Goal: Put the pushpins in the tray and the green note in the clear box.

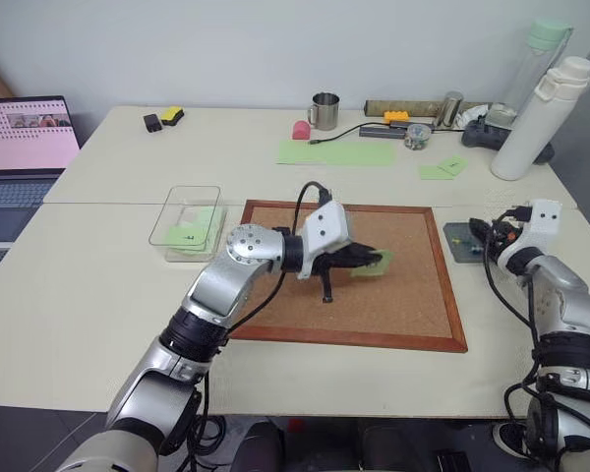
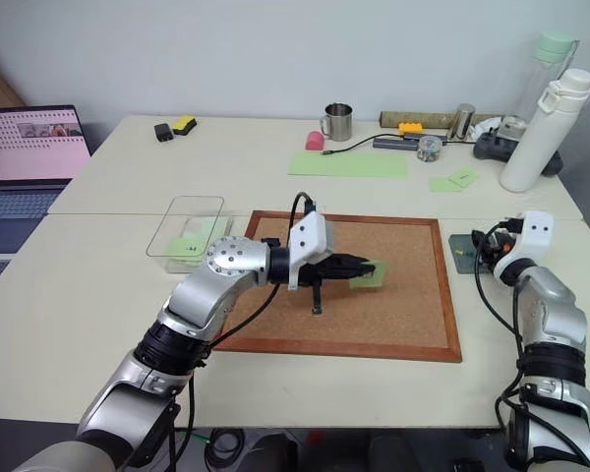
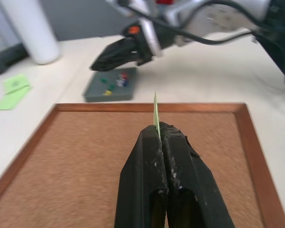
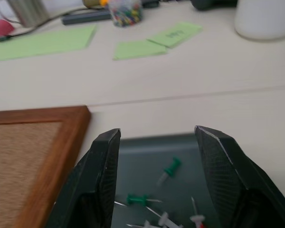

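- While the left gripper (image 2: 369, 267) hangs over the middle of the cork board (image 1: 393, 305), its two black fingers (image 3: 180, 166) are pressed together on the edge of the green note (image 1: 374, 263), which stands out past the fingertips, well above the cork.
- Seen from the left wrist, that note (image 3: 156, 111) shows edge-on as a thin pale-green strip rising from between the pinching tips (the handwritten mark cannot be made out from here).
- Off the board's right edge sits the tray (image 1: 459, 239), dark grey and flat on the table (image 1: 79, 295), and the right gripper (image 4: 157, 137) is over it with its fingers spread apart and nothing between them.
- Lying loose inside the tray are the pushpins (image 4: 170, 168), green ones plainest, with white and red heads beside them.
- Left of the board, just beside its far corner, stands the clear box (image 1: 187, 218); a green slip with a dark mark already lies in it.
- Farther back on the table are a large pale-green sheet (image 1: 336, 152), two small green notes (image 1: 442, 167), a metal mug (image 1: 324, 111) and a small jar of coloured pins (image 1: 417, 136).
- At the right rear stands a white bottle (image 1: 541, 118), and at the far left an open laptop (image 1: 25, 133).
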Robot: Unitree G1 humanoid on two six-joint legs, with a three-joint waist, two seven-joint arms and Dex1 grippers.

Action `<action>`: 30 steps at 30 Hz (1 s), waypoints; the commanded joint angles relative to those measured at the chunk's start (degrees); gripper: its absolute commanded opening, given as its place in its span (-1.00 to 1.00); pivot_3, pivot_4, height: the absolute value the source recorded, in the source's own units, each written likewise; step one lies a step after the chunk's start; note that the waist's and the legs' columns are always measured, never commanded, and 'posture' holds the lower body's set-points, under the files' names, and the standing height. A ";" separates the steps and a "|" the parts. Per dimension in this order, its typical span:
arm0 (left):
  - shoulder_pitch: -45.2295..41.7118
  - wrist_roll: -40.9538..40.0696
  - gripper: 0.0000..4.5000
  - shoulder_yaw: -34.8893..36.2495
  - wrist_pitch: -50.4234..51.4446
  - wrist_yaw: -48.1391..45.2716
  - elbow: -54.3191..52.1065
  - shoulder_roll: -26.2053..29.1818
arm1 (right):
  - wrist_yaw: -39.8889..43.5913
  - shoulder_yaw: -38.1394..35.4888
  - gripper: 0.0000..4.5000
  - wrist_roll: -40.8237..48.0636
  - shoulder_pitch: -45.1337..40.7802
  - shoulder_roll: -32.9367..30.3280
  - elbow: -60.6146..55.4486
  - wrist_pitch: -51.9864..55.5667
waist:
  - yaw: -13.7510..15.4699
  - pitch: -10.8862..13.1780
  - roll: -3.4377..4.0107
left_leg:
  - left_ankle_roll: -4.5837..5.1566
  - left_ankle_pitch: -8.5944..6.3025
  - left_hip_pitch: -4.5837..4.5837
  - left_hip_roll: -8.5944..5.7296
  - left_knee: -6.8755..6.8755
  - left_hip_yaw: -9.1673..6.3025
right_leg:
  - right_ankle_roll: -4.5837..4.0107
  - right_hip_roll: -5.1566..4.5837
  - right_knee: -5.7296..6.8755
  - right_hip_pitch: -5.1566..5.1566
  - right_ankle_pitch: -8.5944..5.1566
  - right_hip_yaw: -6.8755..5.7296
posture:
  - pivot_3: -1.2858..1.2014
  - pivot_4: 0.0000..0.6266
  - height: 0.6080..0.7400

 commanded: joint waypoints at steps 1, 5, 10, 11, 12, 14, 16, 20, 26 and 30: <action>-1.83 -2.32 -1.00 8.06 4.55 5.77 0.29 0.67 | 6.62 0.84 0.16 7.03 3.22 -2.25 -15.53 5.62 | 0.02 0.00 0.00 | 0.00 0.00 0.00 0.01 0.00 -0.02 | 0.00 0.01 0.00 0.00 0.00 -0.02 | 0.03 -0.52 1.00; -0.90 -3.54 -1.00 17.11 9.15 12.96 -0.47 3.36 | 12.14 2.92 0.16 12.69 7.38 -5.09 -28.18 11.34 | -0.01 0.01 0.00 | 0.00 0.00 -0.02 0.02 0.00 -0.08 | 0.00 0.01 0.00 0.00 0.00 -0.06 | 0.03 -0.52 1.00; 4.65 -1.89 -1.00 26.35 11.22 22.61 -3.58 7.00 | 14.53 6.99 0.16 21.31 6.86 -5.53 -39.85 19.16 | -0.46 0.01 0.01 | 0.01 -0.01 0.00 0.06 -0.02 -0.15 | 0.00 0.04 0.00 0.00 0.00 -0.08 | 0.03 -0.52 1.00; 6.08 -0.90 -1.00 28.78 11.02 25.34 -3.86 7.86 | 15.06 8.42 0.16 22.50 6.13 -5.49 -41.59 20.16 | -0.33 0.02 0.00 | 0.01 -0.01 0.00 0.05 -0.02 -0.16 | 0.00 0.04 0.00 0.00 0.00 -0.08 | 0.03 -0.52 1.00; 7.11 -0.13 -1.00 30.89 10.82 27.81 -3.75 8.55 | 15.39 9.60 0.16 23.48 5.35 -5.43 -42.81 21.01 | -0.29 0.02 -0.01 | 0.00 0.00 -0.02 0.05 -0.01 -0.18 | 0.00 0.02 -0.01 0.00 0.00 -0.12 | 0.03 -0.52 1.00; 8.19 1.82 -1.00 34.51 9.47 33.08 -2.06 9.81 | 15.39 11.65 0.16 25.24 3.36 -4.64 -44.14 22.51 | -0.16 0.05 -0.05 | 0.00 0.00 -0.02 0.04 0.01 -0.18 | 0.00 0.01 0.00 0.00 0.00 -0.11 | 0.03 -0.52 1.00; 8.42 3.59 -1.00 36.88 8.10 37.38 0.15 10.63 | 15.11 13.13 0.16 26.50 1.80 -3.86 -44.86 23.53 | 0.06 0.09 -0.14 | 0.00 0.00 -0.04 0.05 0.01 -0.26 | 0.00 0.01 0.00 0.00 0.00 -0.20 | 0.03 -0.52 1.00; 8.73 3.87 -1.00 38.54 8.26 41.00 2.73 10.73 | 15.04 14.67 0.16 28.15 0.06 -3.34 -45.21 25.03 | 0.61 0.09 -0.17 | 0.00 0.00 -0.08 0.00 0.03 -0.28 | 0.00 -0.06 -0.03 0.01 0.00 -0.26 | 0.03 -0.52 1.00; 10.00 1.63 -1.00 36.49 9.26 39.66 3.21 7.85 | 15.57 16.71 0.16 26.37 -0.73 -3.12 -43.41 23.84 | 0.93 0.08 -0.24 | -0.01 0.00 -0.11 -0.02 0.07 -0.29 | 0.01 -0.09 0.00 0.01 0.00 -0.30 | 0.03 -0.52 1.00; 9.31 1.05 -1.00 35.35 8.59 39.28 5.19 7.09 | 15.25 16.44 0.16 25.78 -0.94 -3.41 -42.66 23.36 | 0.36 0.08 -0.24 | -0.01 0.00 -0.11 0.00 0.05 -0.28 | 0.01 -0.06 0.01 0.00 0.00 -0.29 | 0.03 -0.52 1.00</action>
